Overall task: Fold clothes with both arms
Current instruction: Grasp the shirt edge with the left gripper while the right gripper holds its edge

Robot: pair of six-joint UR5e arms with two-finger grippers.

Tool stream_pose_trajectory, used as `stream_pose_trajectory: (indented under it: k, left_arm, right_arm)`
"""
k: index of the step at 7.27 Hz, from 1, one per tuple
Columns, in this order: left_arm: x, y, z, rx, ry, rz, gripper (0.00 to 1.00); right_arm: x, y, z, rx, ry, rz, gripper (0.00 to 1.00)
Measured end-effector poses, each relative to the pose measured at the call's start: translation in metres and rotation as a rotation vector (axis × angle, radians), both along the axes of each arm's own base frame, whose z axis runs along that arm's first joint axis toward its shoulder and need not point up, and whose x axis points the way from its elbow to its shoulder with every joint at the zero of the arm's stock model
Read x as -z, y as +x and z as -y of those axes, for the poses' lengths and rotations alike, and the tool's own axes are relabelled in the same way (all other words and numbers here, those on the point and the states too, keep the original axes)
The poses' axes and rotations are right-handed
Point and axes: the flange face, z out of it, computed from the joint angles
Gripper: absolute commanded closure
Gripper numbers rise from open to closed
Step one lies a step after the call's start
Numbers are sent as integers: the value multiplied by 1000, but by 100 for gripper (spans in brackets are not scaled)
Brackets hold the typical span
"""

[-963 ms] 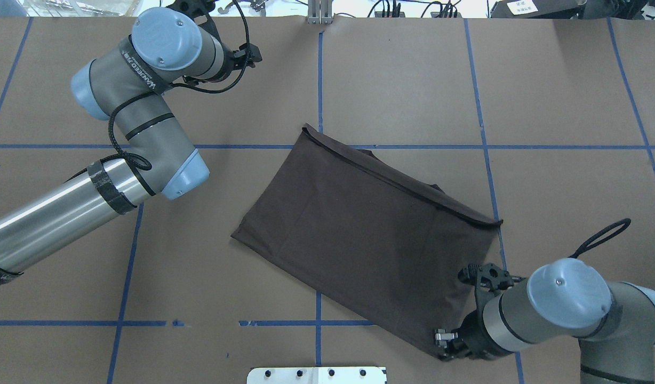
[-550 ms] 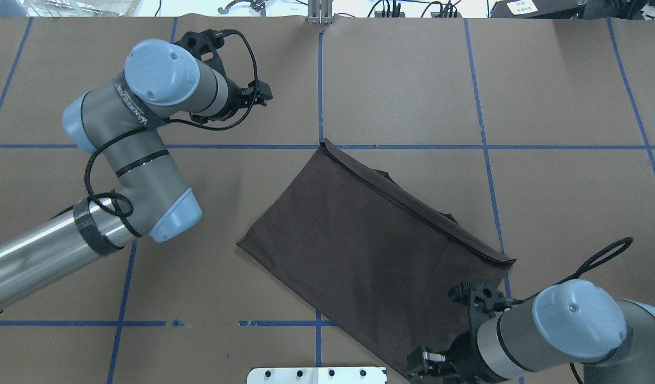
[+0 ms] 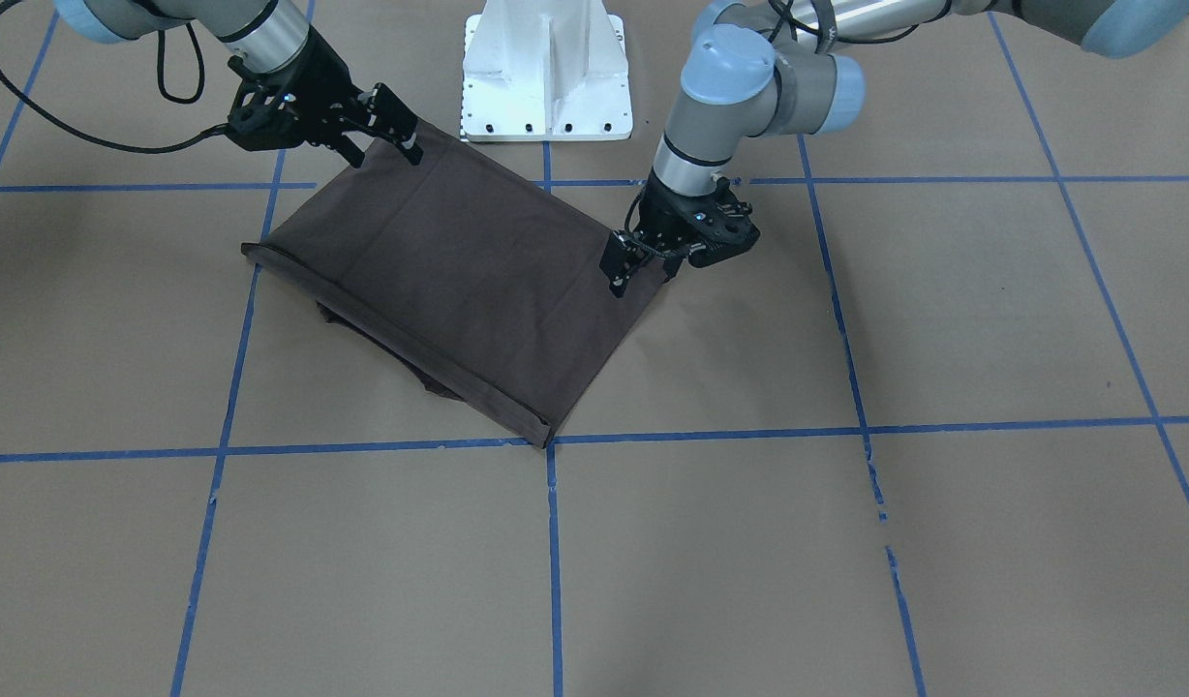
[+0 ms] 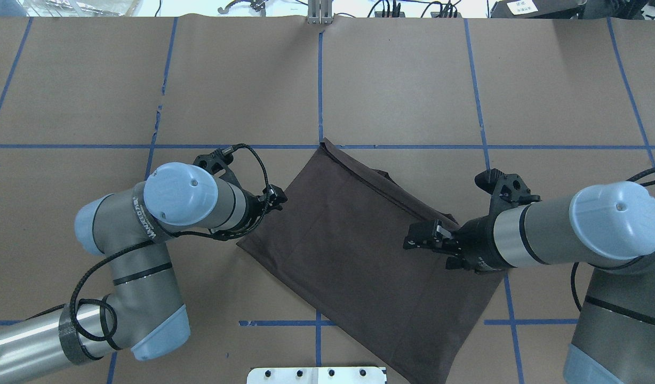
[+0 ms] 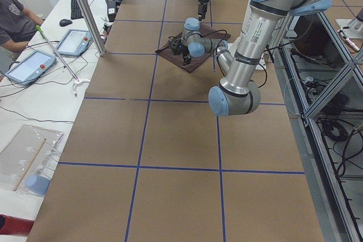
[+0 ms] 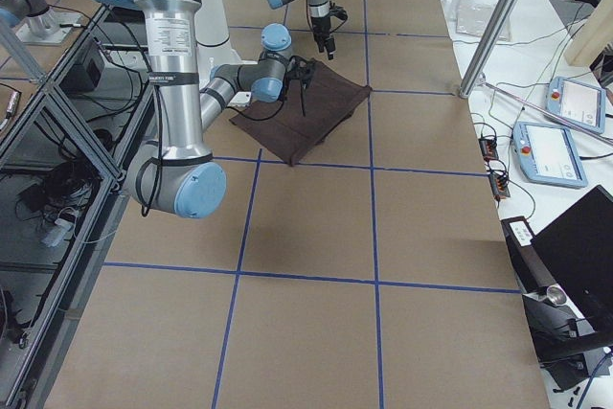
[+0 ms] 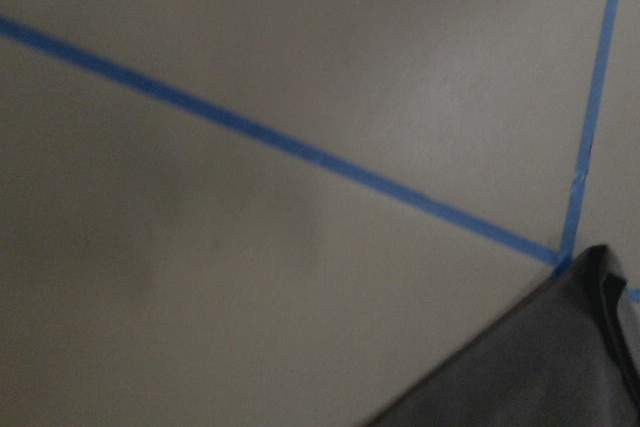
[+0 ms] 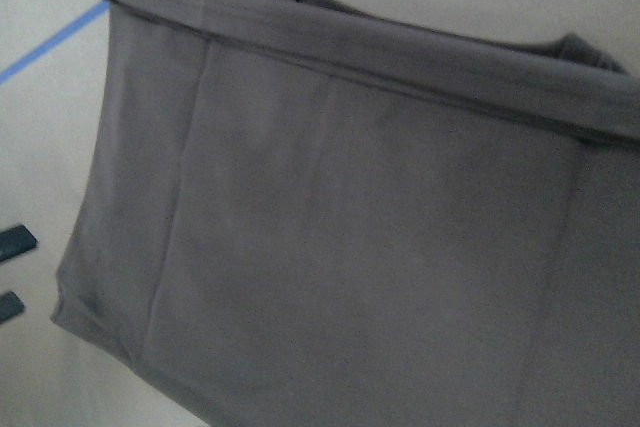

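The clothes are one dark brown T-shirt [image 4: 359, 256] [image 3: 459, 281], folded into a flat slanted rectangle on the brown paper. Its hem band runs along the far edge. My left gripper [image 4: 277, 200] [image 3: 641, 271] is open and low at the shirt's left corner. The left wrist view shows only the shirt's far corner [image 7: 540, 367] and taped paper. My right gripper [image 4: 415, 240] [image 3: 396, 121] hangs open above the shirt's right part, holding nothing. The left gripper's fingertips [image 8: 12, 242] sit apart at the edge of the right wrist view, beside the shirt [image 8: 350, 247].
The white bolted pedestal [image 3: 546, 68] [image 4: 317, 375] stands just behind the shirt's near corner. Blue tape lines [image 4: 319, 80] grid the paper. A side table with tablets [image 5: 74, 42] [image 6: 551, 150] and a seated person [image 5: 14, 18] lies beyond the far table edge.
The right gripper let go of the shirt's near corner and rose over its right part. The left arm swung from the far left to the shirt's left corner. The shirt slid toward the robot.
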Motion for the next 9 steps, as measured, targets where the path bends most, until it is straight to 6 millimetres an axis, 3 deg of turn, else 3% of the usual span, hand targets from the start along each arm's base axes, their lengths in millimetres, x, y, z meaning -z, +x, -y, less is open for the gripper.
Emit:
stream_pose_trajectory:
  k: [3,7,8,9]
  left_arm:
    - [-27,7,-21,32,-66,27,17]
    - [-37,4,-27,29,-77,38,17]
    - [-40,4,-29,26,-79,44,21]
    - [-44,5,-30,25,-83,49,38]
  right_arm:
    - [12,6,23,-54,16,18,0]
    - [11,4,26,-59,16,15,0]
    - [11,5,26,-59,15,16,0]
    - [11,5,26,-58,15,16,0]
